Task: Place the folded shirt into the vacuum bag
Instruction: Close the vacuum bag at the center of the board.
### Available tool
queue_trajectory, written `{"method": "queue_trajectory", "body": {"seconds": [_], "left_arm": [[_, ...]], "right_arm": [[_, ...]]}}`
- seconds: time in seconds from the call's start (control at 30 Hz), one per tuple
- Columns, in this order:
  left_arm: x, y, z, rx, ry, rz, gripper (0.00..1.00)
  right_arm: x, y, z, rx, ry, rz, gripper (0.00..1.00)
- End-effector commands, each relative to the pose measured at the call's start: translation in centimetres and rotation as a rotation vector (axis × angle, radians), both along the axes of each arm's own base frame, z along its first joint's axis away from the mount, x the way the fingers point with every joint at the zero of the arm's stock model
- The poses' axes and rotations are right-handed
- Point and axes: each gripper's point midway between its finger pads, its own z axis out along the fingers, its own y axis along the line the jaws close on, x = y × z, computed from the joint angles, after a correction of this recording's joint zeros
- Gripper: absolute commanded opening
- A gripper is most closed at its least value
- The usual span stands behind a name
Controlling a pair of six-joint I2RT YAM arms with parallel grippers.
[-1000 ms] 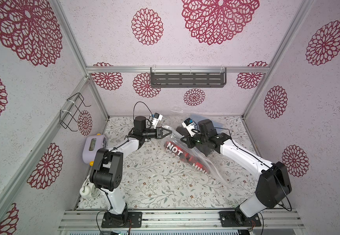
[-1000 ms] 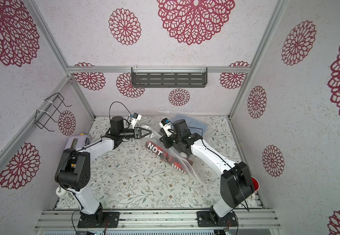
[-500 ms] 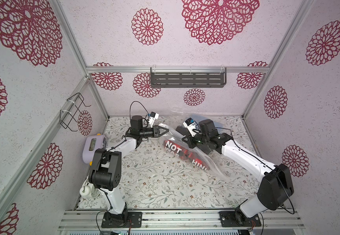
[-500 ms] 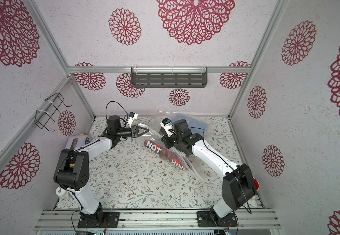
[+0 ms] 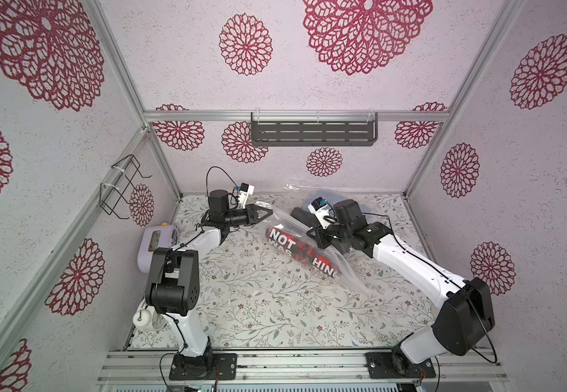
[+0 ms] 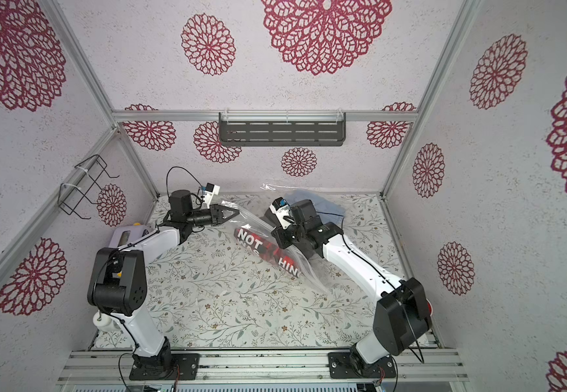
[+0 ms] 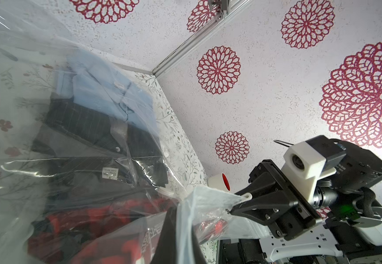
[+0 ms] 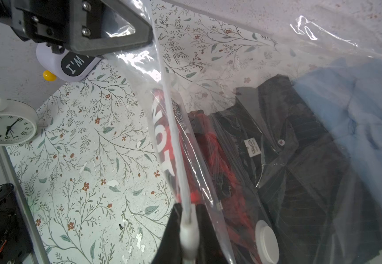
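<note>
The vacuum bag (image 5: 284, 219) is clear, glossy plastic spread across the back of the table. Its round white valve cap (image 8: 266, 242) shows in the right wrist view. A folded red-and-black shirt (image 5: 285, 239) (image 6: 253, 242) with white letters lies inside it, just behind the zip edge. A dark striped shirt (image 8: 299, 141) and a light blue one (image 7: 107, 91) sit deeper in. My left gripper (image 5: 268, 213) (image 7: 183, 219) is shut on the bag's edge. My right gripper (image 5: 312, 234) (image 8: 187, 210) is shut on the zip strip, further along it. The strip runs taut between them.
A lilac device (image 5: 155, 244) and a white alarm clock (image 8: 7, 128) stand by the left wall. A red-and-white cup (image 7: 219, 184) sits at the right wall. A wire basket (image 5: 122, 186) hangs on the left wall, a dark shelf (image 5: 312, 132) on the back wall.
My left gripper has drawn back to the left with the bag's edge, stretching the zip edge out. The right gripper has shifted only slightly.
</note>
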Motion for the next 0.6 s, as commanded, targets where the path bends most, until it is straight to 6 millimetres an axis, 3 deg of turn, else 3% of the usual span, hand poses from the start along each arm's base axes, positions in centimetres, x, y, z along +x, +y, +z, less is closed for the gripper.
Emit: {"method": "queue_trajectory", "body": {"seconds": [0.0,0.57], "left_arm": [[6.9,10.3,0.5,0.052,-0.038,0.41,0.0],[9.1,14.5,-0.9,0.011,0.044,0.522,0.0]], "right_arm": [[-2.8,-5.1,-2.2,-0.161,0.124,-0.097,0.0],[-3.5,-6.6,-3.2,-0.209,0.156,-0.152,0.0]]}}
